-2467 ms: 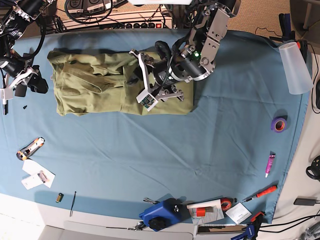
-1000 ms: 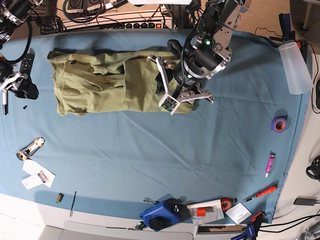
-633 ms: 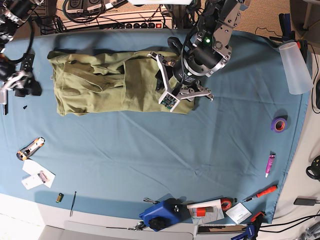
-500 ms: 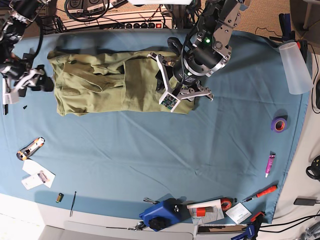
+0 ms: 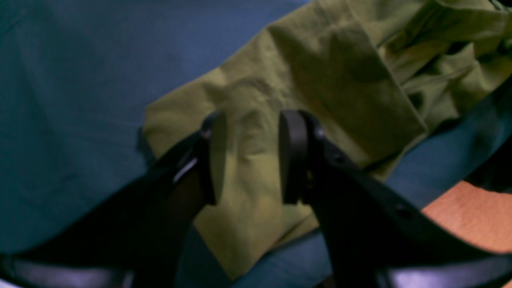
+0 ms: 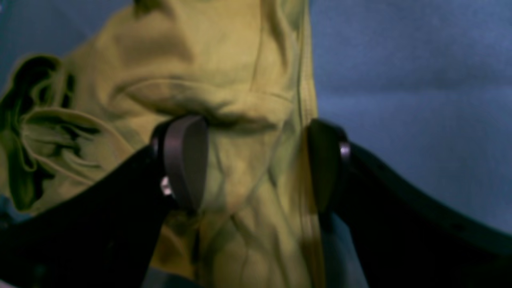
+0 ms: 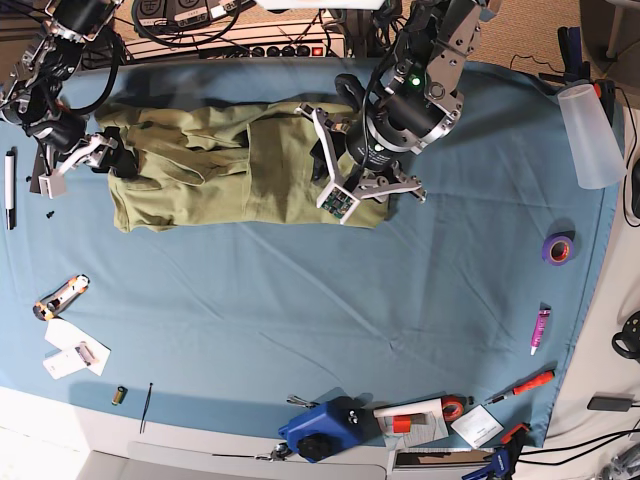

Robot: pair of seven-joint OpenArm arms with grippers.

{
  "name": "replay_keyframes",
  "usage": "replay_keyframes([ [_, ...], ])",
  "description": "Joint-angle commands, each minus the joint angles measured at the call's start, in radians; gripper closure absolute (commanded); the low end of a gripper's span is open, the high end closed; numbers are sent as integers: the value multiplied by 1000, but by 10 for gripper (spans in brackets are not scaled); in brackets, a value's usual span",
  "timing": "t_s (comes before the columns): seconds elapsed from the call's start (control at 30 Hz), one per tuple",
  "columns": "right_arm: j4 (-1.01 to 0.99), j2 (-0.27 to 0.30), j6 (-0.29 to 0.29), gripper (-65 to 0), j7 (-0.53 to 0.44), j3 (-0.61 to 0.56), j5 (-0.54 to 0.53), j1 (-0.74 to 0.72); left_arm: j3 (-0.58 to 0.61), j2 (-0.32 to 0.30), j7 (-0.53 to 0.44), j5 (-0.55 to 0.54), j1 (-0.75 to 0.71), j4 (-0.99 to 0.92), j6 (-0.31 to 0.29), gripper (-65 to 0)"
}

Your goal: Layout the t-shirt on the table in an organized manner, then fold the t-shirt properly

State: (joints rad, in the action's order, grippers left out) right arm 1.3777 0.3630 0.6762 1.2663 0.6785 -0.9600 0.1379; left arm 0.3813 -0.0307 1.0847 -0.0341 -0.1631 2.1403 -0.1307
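The t-shirt lies folded in a long band toward 12 o'clock on the table. The left jaws gape partly over its 3 o'clock corner, cloth showing between them, nothing pinched. The right jaws spread wide above its 9 o'clock end, holding nothing.

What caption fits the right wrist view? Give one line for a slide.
Right gripper open, poised over a rumpled edge of the olive-green t-shirt on the blue table.

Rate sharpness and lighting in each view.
Base: sharp and evenly lit, t-shirt and table clear. Left wrist: dim, left gripper soft. Right wrist: blurred throughout, right gripper dark, fingers smeared.
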Motion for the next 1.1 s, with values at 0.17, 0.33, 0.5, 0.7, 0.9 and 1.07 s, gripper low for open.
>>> replay_keyframes([
  [0.17,-46,11,22,-390,116,1,-122,-6,2,8,-38,-4,11,15,0,-204],
  [0.33,-46,11,22,-389,130,-32,-136,-6,3,8,-38,-23,16,15,-1,-204],
  [0.5,-46,11,22,-245,124,-104,-135,-6,3,8,-38,-33,16,15,-1,-204],
  [0.7,-45,11,22,-13,115,-164,-83,-36,3,8,-37,-32,14,15,-1,-204],
  [0.9,17,16,22,0,94,-34,-27,-128,3,8,-17,-32,13,15,0,-204],
  [1.07,29,66,22,0,4,21,201,-221,3,8,0,-33,13,15,0,-204],
])
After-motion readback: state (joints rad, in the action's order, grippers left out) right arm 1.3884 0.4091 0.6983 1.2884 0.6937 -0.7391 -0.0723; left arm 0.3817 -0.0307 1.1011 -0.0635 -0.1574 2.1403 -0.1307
